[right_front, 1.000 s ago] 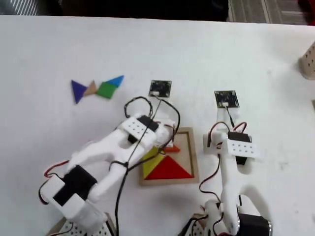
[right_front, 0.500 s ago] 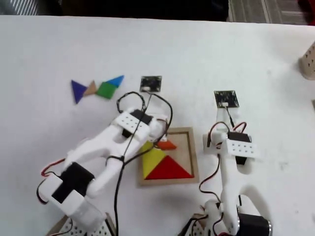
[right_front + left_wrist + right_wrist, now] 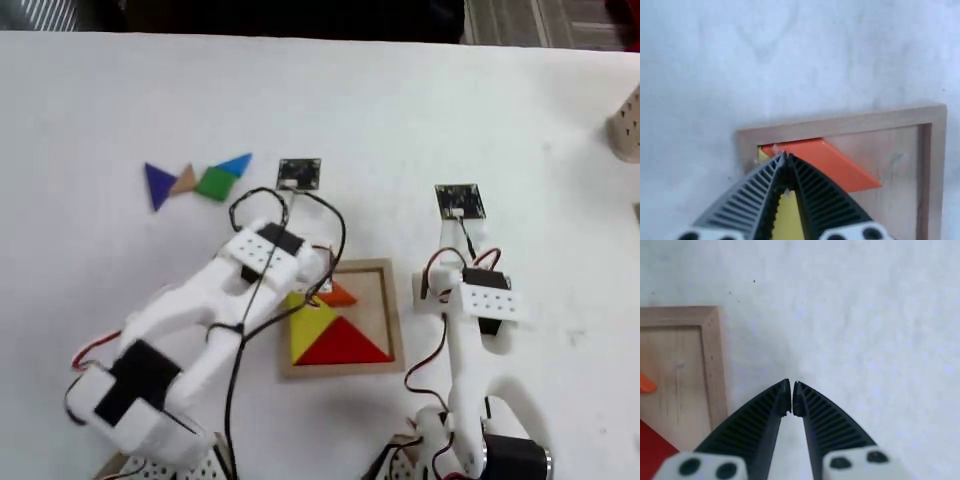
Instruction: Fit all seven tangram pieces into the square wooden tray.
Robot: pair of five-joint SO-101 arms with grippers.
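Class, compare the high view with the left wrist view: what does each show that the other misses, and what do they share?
Extra in the high view: a purple piece, tan piece, green piece and blue piece loose on the table, the red triangle in the tray, and the right arm. Extra in the left wrist view: the left gripper, shut, its tip at the orange piece. Shared: the tray, orange piece and yellow piece.

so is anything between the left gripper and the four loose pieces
Nothing visible. From the left gripper, at the tray's corner over the orange piece, the table runs unbroken to the purple, tan, green and blue pieces.
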